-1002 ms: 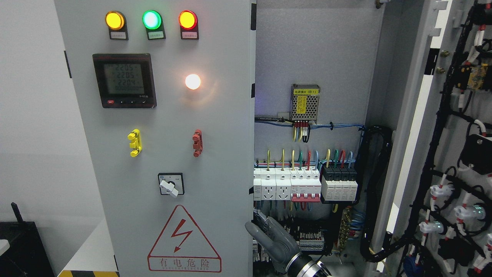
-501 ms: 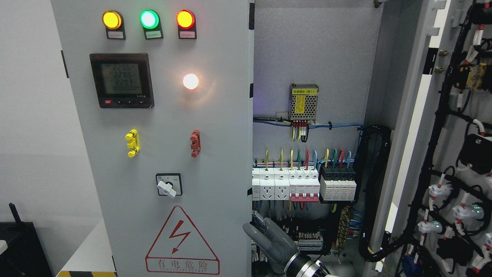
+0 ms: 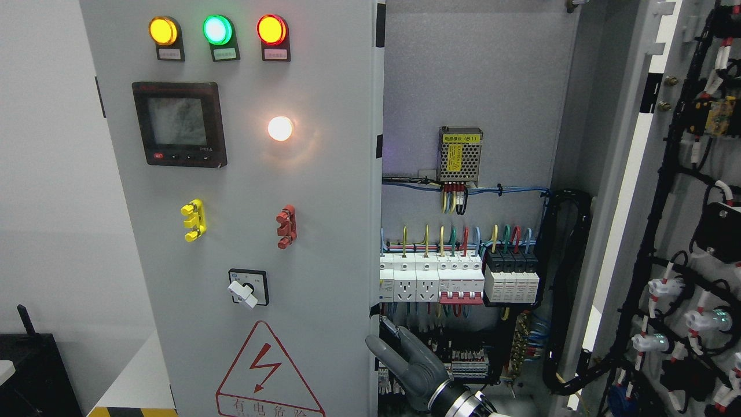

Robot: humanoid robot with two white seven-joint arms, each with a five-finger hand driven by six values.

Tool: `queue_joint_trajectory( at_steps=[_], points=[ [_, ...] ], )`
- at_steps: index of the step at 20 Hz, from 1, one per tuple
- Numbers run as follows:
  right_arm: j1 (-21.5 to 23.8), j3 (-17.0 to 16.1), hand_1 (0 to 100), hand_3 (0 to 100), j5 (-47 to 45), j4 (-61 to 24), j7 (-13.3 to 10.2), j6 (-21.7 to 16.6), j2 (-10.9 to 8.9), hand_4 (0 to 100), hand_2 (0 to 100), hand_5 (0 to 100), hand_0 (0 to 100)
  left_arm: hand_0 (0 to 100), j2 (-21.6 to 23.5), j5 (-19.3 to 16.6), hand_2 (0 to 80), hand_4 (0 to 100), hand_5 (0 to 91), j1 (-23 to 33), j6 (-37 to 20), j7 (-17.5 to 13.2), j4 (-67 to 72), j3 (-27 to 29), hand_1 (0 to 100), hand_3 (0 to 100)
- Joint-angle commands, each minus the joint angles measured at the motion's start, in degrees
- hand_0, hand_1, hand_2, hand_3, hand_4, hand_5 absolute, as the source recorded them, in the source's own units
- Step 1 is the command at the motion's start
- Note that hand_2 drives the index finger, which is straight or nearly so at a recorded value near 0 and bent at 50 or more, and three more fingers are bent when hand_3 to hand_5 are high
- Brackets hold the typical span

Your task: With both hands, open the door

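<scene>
Grey right hand (image 3: 412, 366) of yours sits at the left door (image 3: 243, 220) edge, low down, fingers (image 3: 379, 347) hooked around it; 4 lamps (image 3: 215, 30) glow.

We see only the fingers and wrist of the right robot hand (image 3: 405, 362), whose arm is cut off by the bottom edge, and some of its fingertips vanish behind the left door (image 3: 243, 231) edge, so we cannot tell how they grip. The warning triangle (image 3: 267, 373) is clipped at the bottom, and the meter screen (image 3: 176, 121) is a blur we cannot read. The labels under the top three lamps (image 3: 217, 30) are too small for us.
</scene>
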Motion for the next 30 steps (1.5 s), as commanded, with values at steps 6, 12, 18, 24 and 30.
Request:
queue_joint_trajectory(
  at_steps=[6, 12, 18, 24, 30],
  points=[
    [3.83, 2.42, 39, 0, -2.11, -8.42, 0.01, -0.09, -0.91, 0, 0, 0, 12, 12, -1.93, 0.00, 0.0, 0, 0.0, 0.05, -0.06, -0.02, 0.53, 0.00, 39, 0],
    [3.75, 3.83, 39, 0, -2.11, -9.91, 0.01, -0.09, -0.91, 0, 0, 0, 12, 12, -1.93, 0.00, 0.0, 0, 0.0, 0.05, 0.03, -0.02, 0.53, 0.00, 39, 0],
    [4.27, 4.18, 39, 0, -2.20, -11.49, 0.01, -0.35, -0.91, 0, 0, 0, 12, 12, -1.93, 0.00, 0.0, 0, 0.0, -0.03, 0.03, -0.02, 0.44, 0.00, 39, 0],
    [4.97, 5.50, 39, 0, -2.37, -13.78, 0.10, -0.44, -0.91, 0, 0, 0, 12, 12, -1.93, 0.00, 0.0, 0, 0.0, 0.05, 0.03, -0.02, 0.53, 0.00, 39, 0],
    [6.90, 7.08, 39, 0, -6.33, -17.12, 0.10, -0.44, -0.91, 0, 0, 0, 12, 12, -1.93, 0.00, 0.0, 0, 0.0, -0.03, -0.06, -0.02, 0.44, 0.00, 39, 0]
  ],
)
